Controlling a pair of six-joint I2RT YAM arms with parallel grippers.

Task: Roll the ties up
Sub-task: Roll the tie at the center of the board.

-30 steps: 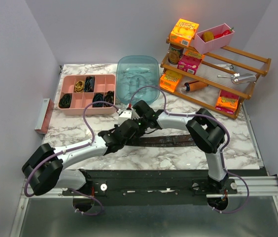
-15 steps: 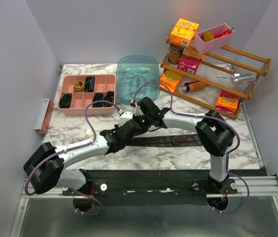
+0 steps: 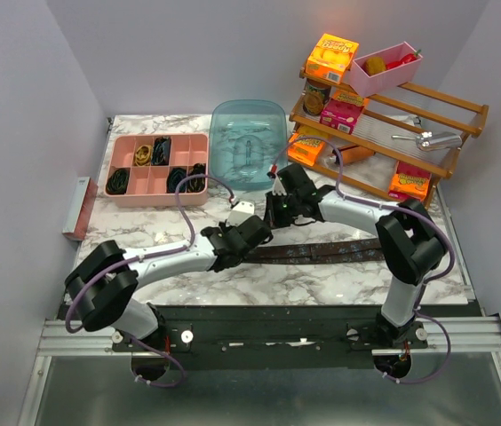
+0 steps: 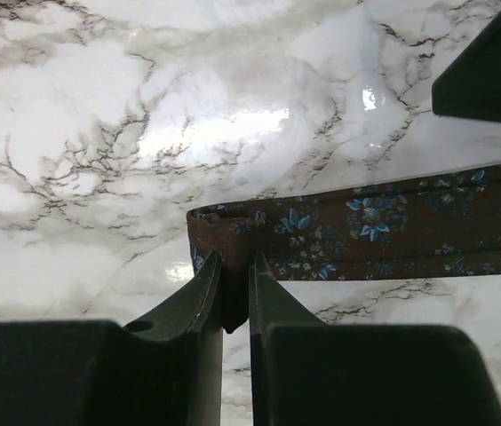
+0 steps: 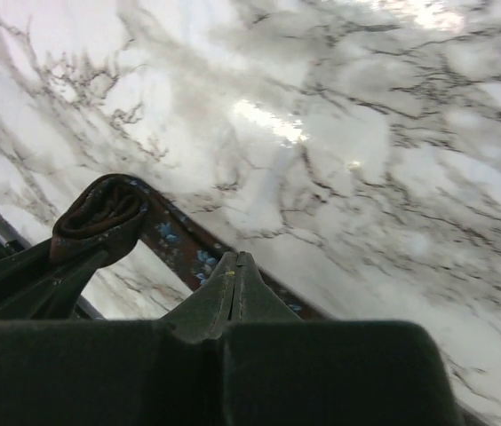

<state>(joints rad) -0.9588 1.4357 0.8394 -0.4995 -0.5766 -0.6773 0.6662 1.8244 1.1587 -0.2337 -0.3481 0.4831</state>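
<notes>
on marble (image 4: pixel 99 133) — brown, blue-flowered tie (image 4: pixel 393 226)

Bright overhead light, white glare on marble tabletop (image 4: pixel 233 129)

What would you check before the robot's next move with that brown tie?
1. The left pincer clamps the end of the tie: ok.
2. A small coil is begun there: ok.
3. The rest of the tie lies flat on the table: ok.
4. The right pincer is open to help: not ok, shut.
5. The right pincer is clear of the tie: ok.
</notes>
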